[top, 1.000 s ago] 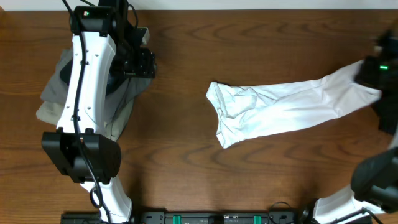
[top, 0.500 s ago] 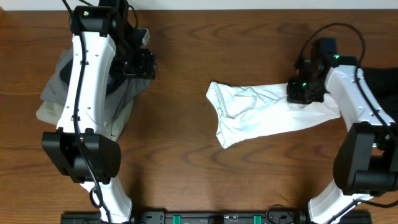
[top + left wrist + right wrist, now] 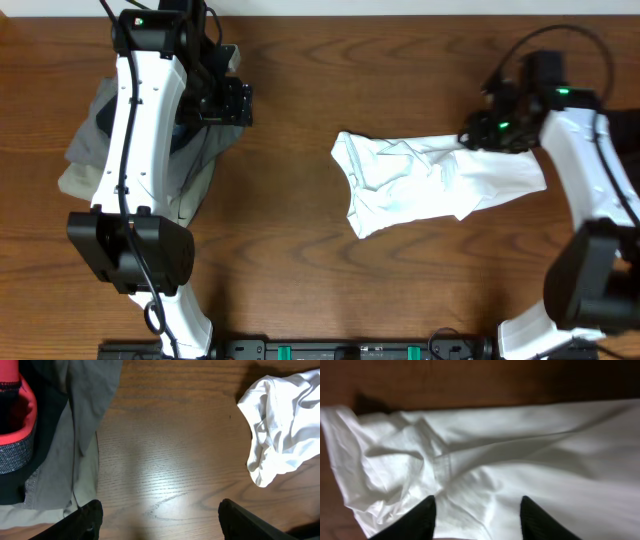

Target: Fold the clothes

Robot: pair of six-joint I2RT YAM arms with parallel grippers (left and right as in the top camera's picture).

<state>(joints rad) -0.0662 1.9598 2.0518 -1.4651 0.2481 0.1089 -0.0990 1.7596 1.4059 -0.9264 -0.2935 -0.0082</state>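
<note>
White T-shirt (image 3: pixel 430 185) lies bunched, its right end just folded over toward the left. Right gripper (image 3: pixel 477 510) spread above it, holding nothing. Left gripper (image 3: pixel 160 512) wide apart, empty, beside grey garment pile (image 3: pixel 85 150).

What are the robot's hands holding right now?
Nothing. The left gripper is open over the wooden table; the right gripper is open above the white T-shirt.

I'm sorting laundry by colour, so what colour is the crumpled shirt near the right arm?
The shirt is white; it shows best in the overhead view.
</note>
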